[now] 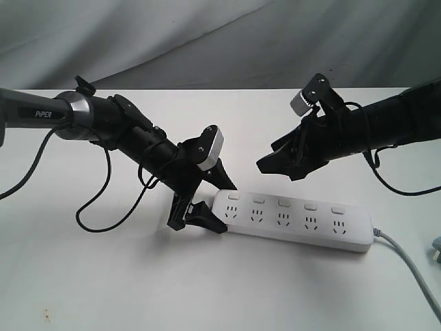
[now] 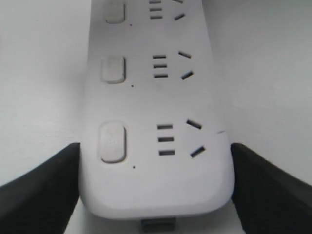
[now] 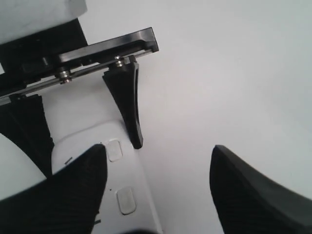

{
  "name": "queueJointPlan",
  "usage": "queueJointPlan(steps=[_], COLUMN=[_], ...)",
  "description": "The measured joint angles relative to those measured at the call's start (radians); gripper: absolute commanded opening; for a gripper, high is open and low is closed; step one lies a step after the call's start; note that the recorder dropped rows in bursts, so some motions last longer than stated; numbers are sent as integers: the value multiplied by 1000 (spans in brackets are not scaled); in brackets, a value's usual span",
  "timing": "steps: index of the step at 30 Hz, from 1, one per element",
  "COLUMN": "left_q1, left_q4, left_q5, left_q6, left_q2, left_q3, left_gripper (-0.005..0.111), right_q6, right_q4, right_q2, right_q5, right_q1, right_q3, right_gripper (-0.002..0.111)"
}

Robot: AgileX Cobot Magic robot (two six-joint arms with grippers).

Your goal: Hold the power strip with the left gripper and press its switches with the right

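The long white power strip (image 1: 296,221) lies flat on the table, its switches (image 1: 284,202) in a row along the far edge. My left gripper (image 1: 215,203) is shut on the strip's left end, and in the left wrist view its black fingers (image 2: 46,187) press both sides of the power strip (image 2: 156,180), next to the nearest of the switches (image 2: 112,142). My right gripper (image 1: 278,171) hangs open a little above the strip's left half, touching nothing. The right wrist view shows that right gripper (image 3: 158,148) spread wide over two switches (image 3: 126,201) and bare table.
A grey cable (image 1: 406,258) runs from the strip's right end toward the front right corner, with a plug (image 1: 435,249) at the right edge. A loose black wire (image 1: 103,207) hangs under the left arm. Grey cloth (image 1: 220,41) backs the white table (image 1: 207,289).
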Motion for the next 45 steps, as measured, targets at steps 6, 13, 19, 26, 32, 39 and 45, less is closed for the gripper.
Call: queueJointPlan(steps=[6,13,19,26,32,39,45], left_q1=[0,0,0,0,0,0,0], left_q4=[0,0,0,0,0,0,0], left_q5=[0,0,0,0,0,0,0], left_q6=[0,0,0,0,0,0,0], left_q2=[0,0,0,0,0,0,0], left_q3=[0,0,0,0,0,0,0], left_gripper=[32,32,32,32,32,32,32], right_q6=[-29,-199,-179,-173,-185,-187,-187], right_q4=[3,38,5,-46,-46,-48,-83], right_q2=[1,28,134,196,196,196,198], right_q5=[-10,-22,75,100,21,-25,-34], right_q1=[0,38,40,81,128,127,127], right_q3=[0,-3,-145,-178,-178,-178,-178], right_gripper=[58,58,58,58,58,58,58])
